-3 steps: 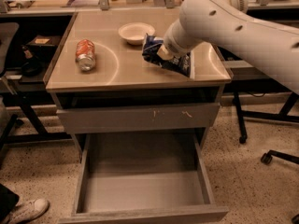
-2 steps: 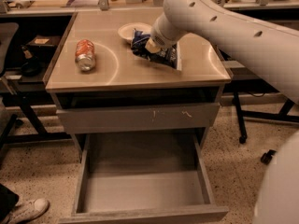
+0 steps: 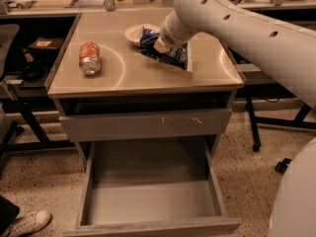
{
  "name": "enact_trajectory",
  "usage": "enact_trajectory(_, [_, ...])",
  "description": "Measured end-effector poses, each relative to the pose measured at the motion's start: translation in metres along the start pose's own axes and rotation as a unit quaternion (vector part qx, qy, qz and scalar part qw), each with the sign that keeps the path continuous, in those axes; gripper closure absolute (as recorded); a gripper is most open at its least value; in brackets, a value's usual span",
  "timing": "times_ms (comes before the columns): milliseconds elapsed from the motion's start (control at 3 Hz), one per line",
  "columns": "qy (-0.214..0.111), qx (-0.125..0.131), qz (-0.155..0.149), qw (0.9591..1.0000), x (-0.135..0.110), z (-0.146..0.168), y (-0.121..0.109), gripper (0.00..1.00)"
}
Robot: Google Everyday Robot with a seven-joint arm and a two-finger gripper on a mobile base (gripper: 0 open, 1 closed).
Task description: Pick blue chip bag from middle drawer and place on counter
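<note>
Gripper [image 3: 160, 44] low over counter [image 3: 123, 80], just right of white bowl [image 3: 134, 32]. Grip opening on blue chip bag [image 3: 174, 56], top bunched, lower edge near surface, likely for gentle set-down. Soda can [image 3: 90, 58] well left of bowl. Middle drawer [image 3: 148, 201] open, bare.

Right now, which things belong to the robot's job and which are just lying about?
Job: gripper at the blue chip bag, over the counter; middle drawer, pulled open.
Lying about: soda can, white bowl, shoe.

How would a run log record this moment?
gripper at blue-white foil chip bag over glossy tan counter | wide grey metal drawer open
</note>
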State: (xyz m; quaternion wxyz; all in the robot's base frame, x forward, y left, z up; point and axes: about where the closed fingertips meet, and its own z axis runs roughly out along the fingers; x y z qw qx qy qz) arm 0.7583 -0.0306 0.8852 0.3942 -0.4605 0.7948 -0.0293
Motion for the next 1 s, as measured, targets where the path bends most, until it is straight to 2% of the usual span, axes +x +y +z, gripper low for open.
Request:
enact_trajectory(667, [0.0,0.0,0.0,1.0,0.0,0.0,0.0,0.11])
enact_trajectory(1000, [0.0,0.0,0.0,1.0,0.0,0.0,0.0,0.0])
